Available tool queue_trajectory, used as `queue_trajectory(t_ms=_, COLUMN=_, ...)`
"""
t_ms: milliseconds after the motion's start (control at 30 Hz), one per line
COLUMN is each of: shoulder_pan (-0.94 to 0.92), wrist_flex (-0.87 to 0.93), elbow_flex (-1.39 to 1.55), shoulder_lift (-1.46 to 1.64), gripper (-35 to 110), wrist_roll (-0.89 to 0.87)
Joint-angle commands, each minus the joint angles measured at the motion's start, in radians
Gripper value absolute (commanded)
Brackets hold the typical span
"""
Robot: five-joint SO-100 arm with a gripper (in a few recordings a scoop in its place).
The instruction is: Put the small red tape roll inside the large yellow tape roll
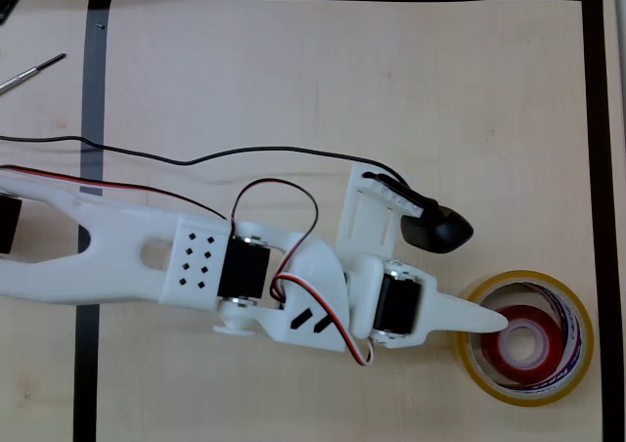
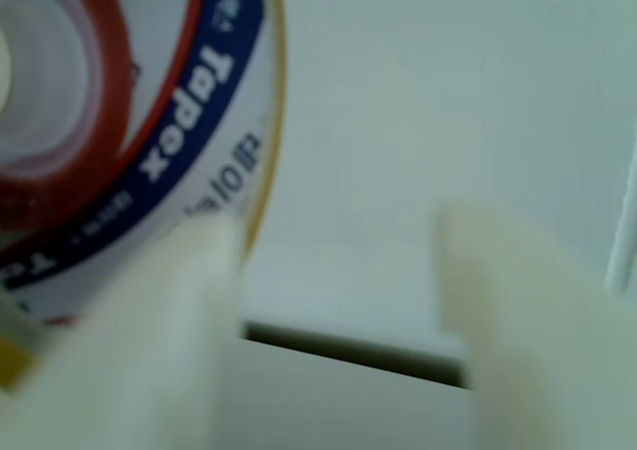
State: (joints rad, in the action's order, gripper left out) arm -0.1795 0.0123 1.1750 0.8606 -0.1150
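1. From my seat the job looks essentially done: in the overhead view the small, thick red tape roll with its white core lies flat inside the hole of the large, thin-walled translucent yellow tape roll, which rests on the pale wooden table near the lower right corner of the black tape border.
2. The white two-finger gripper of the white plastic arm reaches over the yellow ring's left rim, one pointed finger tip just at the red roll's edge. I cannot tell whether it touches it.
3. In the wrist view the two pale fingers stand apart with bare table between them and nothing held, so I read the jaws as only slightly open and the red roll as let go.
4. What I judge is left: lift the arm clear without snagging the yellow rim or dragging either roll.
5. Writing: the yellow roll's white inner core carries a blue band with white letters that I read as "Tapex" in the wrist view, with smaller print beside it too blurred to read. Red and blue stripes show on that core from overhead.
6. A black cable trails across the table above the arm.
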Motion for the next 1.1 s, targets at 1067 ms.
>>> queue_trajectory(t_ms=1067, shoulder_pan=0.005, wrist_flex=0.583, elbow_flex=1.888, shoulder_lift=2.471, gripper=0, wrist_roll=-0.012)
